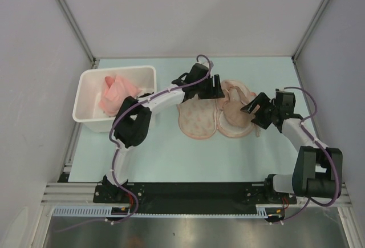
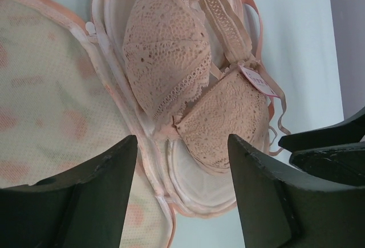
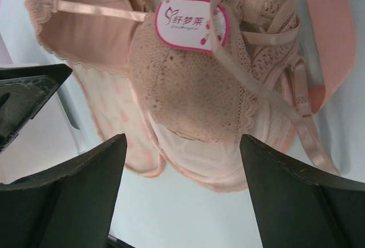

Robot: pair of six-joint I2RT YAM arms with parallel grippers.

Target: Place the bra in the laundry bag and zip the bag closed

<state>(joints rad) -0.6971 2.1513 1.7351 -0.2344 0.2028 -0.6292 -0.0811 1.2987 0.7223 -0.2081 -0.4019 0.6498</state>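
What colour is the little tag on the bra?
The tag on the bra is white with a pink border, clearest in the right wrist view.

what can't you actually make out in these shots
- Zipper pull of the laundry bag: too small in the top view, where the left arm covers the far rim.
- Floor of the white bin: top view, hidden by the pink cloth and that arm.
- Bag's printed lobe: left wrist view, cut off by the left edge.
- Under the bra: covered by its cups in every view.
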